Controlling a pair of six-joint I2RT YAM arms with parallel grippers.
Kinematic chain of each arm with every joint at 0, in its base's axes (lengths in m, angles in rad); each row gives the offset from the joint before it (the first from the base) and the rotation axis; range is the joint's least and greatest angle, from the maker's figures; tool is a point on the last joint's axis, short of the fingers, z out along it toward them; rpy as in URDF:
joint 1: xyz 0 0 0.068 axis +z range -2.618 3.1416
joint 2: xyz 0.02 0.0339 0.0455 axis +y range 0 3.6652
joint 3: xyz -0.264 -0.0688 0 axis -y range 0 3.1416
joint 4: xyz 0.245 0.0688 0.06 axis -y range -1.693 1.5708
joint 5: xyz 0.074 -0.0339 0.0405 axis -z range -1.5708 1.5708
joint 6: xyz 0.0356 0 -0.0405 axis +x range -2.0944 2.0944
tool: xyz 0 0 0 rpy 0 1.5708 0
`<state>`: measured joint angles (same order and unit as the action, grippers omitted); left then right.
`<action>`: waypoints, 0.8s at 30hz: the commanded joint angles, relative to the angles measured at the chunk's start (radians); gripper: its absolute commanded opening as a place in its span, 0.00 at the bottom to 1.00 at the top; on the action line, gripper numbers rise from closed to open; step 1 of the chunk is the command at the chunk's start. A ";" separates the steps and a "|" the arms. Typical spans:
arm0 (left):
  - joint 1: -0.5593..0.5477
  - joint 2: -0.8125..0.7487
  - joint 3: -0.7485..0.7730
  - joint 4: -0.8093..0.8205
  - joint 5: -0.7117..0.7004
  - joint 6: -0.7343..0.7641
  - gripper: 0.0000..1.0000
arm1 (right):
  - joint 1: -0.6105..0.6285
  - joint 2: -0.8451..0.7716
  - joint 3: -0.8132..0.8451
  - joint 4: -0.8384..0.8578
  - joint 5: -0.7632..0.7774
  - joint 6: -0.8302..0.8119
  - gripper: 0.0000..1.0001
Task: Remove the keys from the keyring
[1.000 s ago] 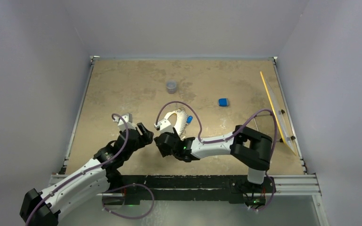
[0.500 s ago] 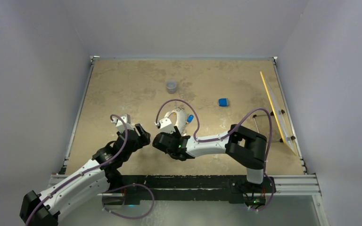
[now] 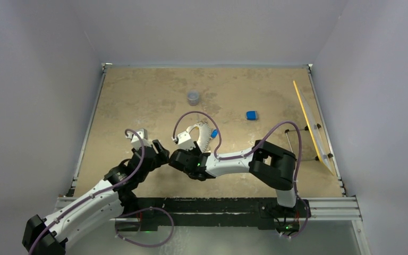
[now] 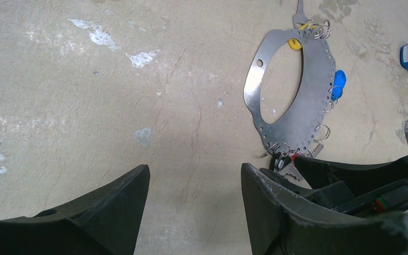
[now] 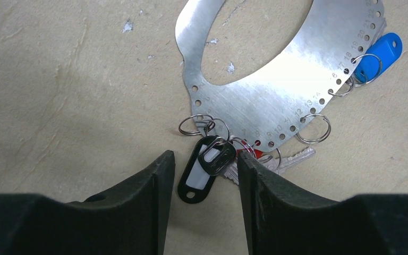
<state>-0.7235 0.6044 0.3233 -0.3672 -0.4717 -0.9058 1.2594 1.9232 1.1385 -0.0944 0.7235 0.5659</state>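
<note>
The keyring (image 5: 276,101) is a flat silver oval plate lying on the table, also seen in the left wrist view (image 4: 308,79) and the top view (image 3: 201,134). The keys hang from small rings along its edge: a black tag (image 5: 199,175), a red head (image 5: 252,153), a silver key (image 5: 297,156) and a blue tag (image 5: 380,50). My right gripper (image 5: 204,159) is open and low over the table. The black tag lies between its fingers, with a gap on the left side. My left gripper (image 4: 195,170) is open over bare table, just left of the keyring's near end.
A blue block (image 3: 251,115) lies right of the keyring and a small grey cup (image 3: 193,97) stands behind it. A yellow-edged clear panel (image 3: 313,127) leans at the table's right side. The two grippers nearly meet at the keyring's near end.
My right arm has moved its gripper slightly toward the far side of the table. Its jaws have narrowed around the black tag. The left arm has barely moved.
</note>
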 commanded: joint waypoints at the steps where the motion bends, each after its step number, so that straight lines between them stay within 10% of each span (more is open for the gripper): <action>1: -0.004 0.005 0.023 0.029 0.010 0.022 0.62 | 0.003 0.055 0.010 -0.064 0.032 0.013 0.50; 24: -0.004 0.058 0.025 0.096 0.057 0.056 0.62 | -0.054 -0.033 -0.065 -0.076 -0.125 -0.041 0.31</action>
<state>-0.7235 0.6628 0.3233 -0.3122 -0.4278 -0.8753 1.2251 1.9049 1.1179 -0.0925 0.6823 0.5568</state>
